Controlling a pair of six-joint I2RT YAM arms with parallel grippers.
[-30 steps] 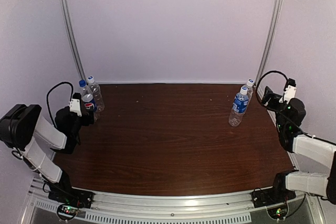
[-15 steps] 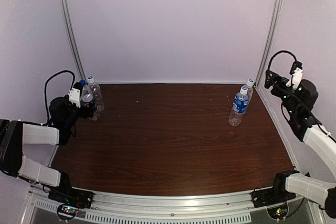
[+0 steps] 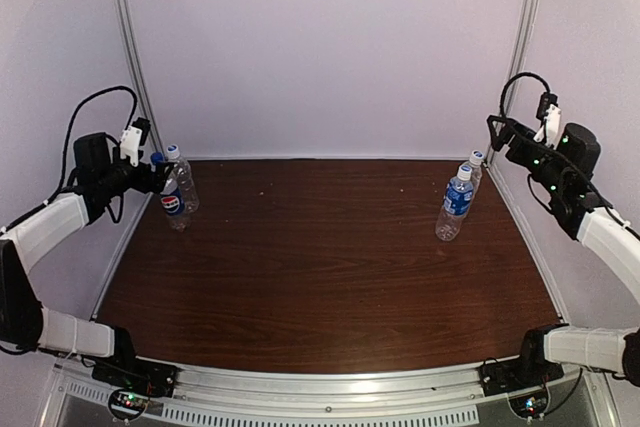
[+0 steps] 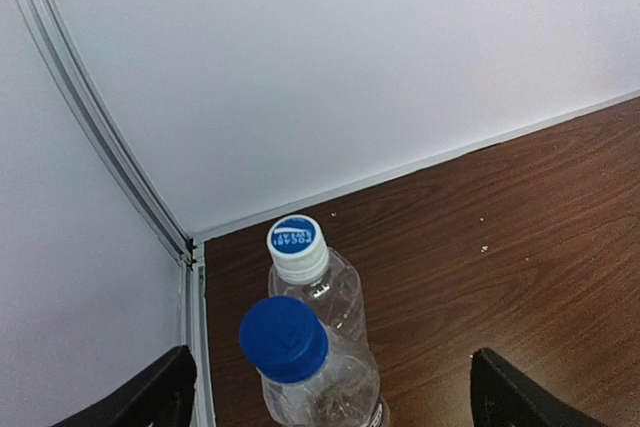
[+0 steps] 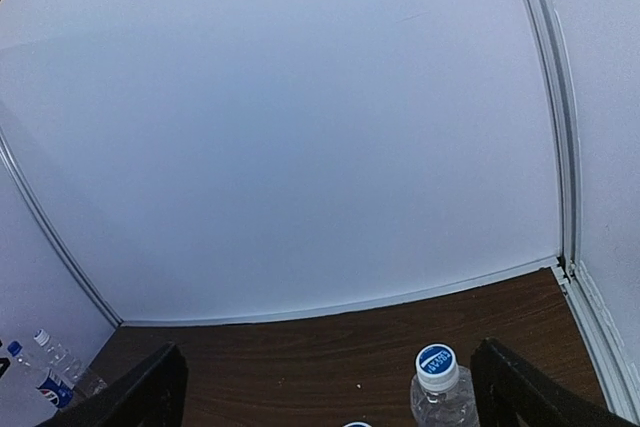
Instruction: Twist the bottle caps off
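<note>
Left wrist view: the left gripper (image 3: pixel 150 180) is shown with its fingers (image 4: pixel 150 397) spread wide and nothing held; the dark blue cap (image 4: pixel 283 338) lies just ahead, between them.
Right wrist view: the right gripper (image 3: pixel 495 139) is likewise spread and empty, held above and just short of its two bottles, apart from both.
Table (image 3: pixel 320 267): all four bottles are stood upright near its far corners, each with its cap screwed on; no bottle body is held.
Pepsi bottle (image 3: pixel 172 199): if its cap is twisted by one gripper alone, the whole bottle may be spun or tipped, since nothing braces it.
Left white cap (image 4: pixel 297 245): it is set just behind the blue one, on the clear bottle (image 3: pixel 186 185); that neighbour may be knocked over by a finger closed too far forward.
Blue-label bottle (image 3: pixel 455 207): its front white cap (image 3: pixel 463 173) is small and smooth, so a slipped grip is judged likely.
Rear white cap (image 3: pixel 477 157): it is crowded against the corner rail (image 3: pixel 510 77), where the right wrist may be fouled.
Wall (image 3: pixel 320 47): little room is left behind either pair for a turning wrist.
</note>
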